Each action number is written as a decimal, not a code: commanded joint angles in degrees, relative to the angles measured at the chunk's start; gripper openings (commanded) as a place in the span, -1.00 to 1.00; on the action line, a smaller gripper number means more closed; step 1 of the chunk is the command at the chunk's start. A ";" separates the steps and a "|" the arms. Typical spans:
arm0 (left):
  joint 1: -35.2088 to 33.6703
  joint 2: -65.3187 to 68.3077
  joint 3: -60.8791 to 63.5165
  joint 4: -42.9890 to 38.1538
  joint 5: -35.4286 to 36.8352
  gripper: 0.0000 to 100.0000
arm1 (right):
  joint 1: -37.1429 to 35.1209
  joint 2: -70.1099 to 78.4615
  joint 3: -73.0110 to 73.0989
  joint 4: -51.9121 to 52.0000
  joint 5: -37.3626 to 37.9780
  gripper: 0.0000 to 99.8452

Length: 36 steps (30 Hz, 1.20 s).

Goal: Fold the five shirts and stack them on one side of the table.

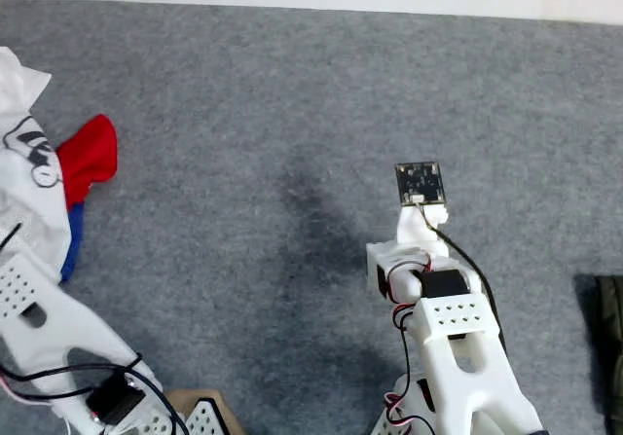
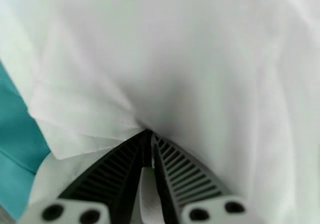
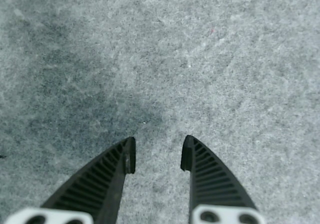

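White fabric shirt (image 2: 190,58) at left edge, pinched by left pincer (image 2: 148,134), probably to drag it out; right pincer (image 3: 157,154) spread above grey felt surface (image 3: 210,53).

Mottled grey felt tabletop (image 1: 292,104); white fabric shirt (image 1: 21,177) with black line print; plain red fabric garment (image 1: 90,153); plain blue fabric garment (image 1: 72,240); teal cloth (image 2: 15,134); dark green cloth (image 1: 611,347).

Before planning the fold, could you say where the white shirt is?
The white shirt lies at the high view's left edge beside red cloth, pinched by the left gripper.
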 commanded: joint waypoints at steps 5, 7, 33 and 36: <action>13.41 -10.68 -1.71 5.71 0.70 -0.99 | -0.22 -1.10 -0.40 -1.10 0.00 -0.67; 15.34 -11.74 -1.63 5.80 0.70 -0.99 | -0.22 -0.92 -0.40 -1.10 0.00 -0.67; 9.71 -23.25 -1.63 5.10 0.62 -0.74 | -0.22 -0.66 -0.22 -3.12 2.73 -0.67; 7.16 -22.02 -1.63 4.66 0.62 -0.48 | -0.22 -0.66 -0.22 -4.00 2.73 -0.67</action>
